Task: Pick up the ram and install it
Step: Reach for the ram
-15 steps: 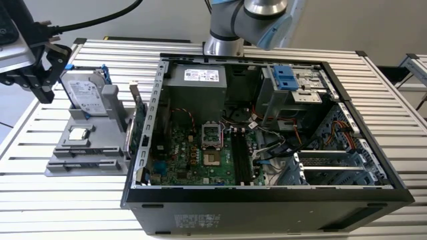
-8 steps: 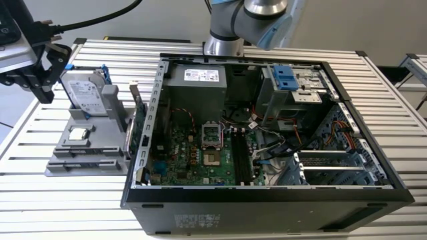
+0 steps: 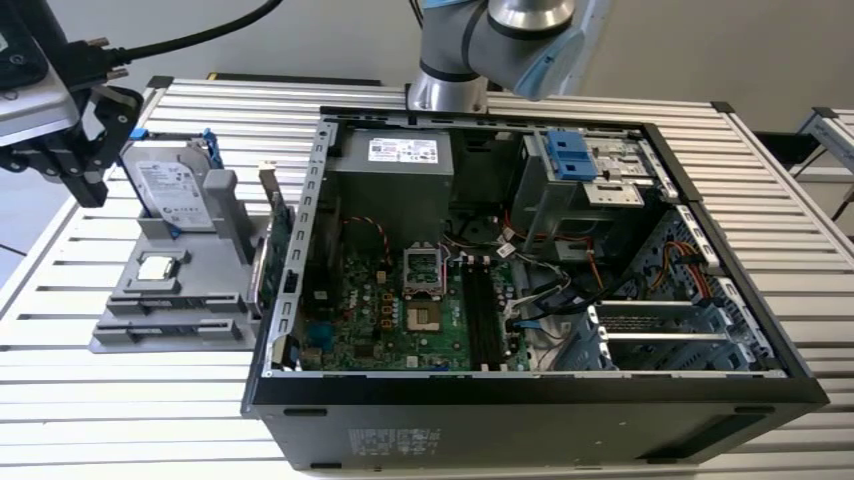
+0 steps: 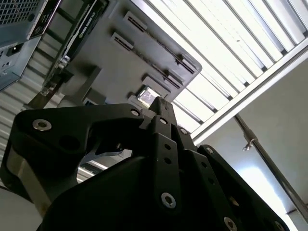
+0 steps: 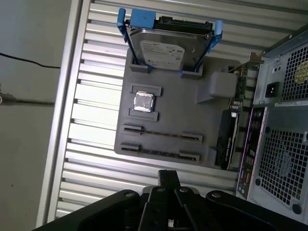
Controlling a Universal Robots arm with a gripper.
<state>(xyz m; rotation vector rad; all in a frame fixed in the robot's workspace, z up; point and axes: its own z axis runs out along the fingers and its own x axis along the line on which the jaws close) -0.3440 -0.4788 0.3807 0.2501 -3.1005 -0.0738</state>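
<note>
My gripper [image 3: 91, 185] hangs above the table at the exterior view's left, beside the grey parts holder [image 3: 134, 335] and apart from it. In both wrist views its black fingertips [image 5: 168, 175] [image 4: 159, 103] meet with nothing between them. The holder [image 5: 178, 118] has two long narrow slots, each with a thin dark strip [image 5: 161, 136] standing on edge. I cannot tell which strip is the ram. The open computer case [image 3: 534, 410] lies to the right, with the motherboard's long black slots [image 3: 481, 315] inside.
The holder also carries a silver hard drive [image 5: 168, 45] in a blue frame, a small square processor [image 5: 143, 102] and an upright expansion card [image 5: 227, 144] next to the case wall. The arm's base [image 3: 447, 90] stands behind the case. The slatted table's edge [image 5: 72, 120] runs close by.
</note>
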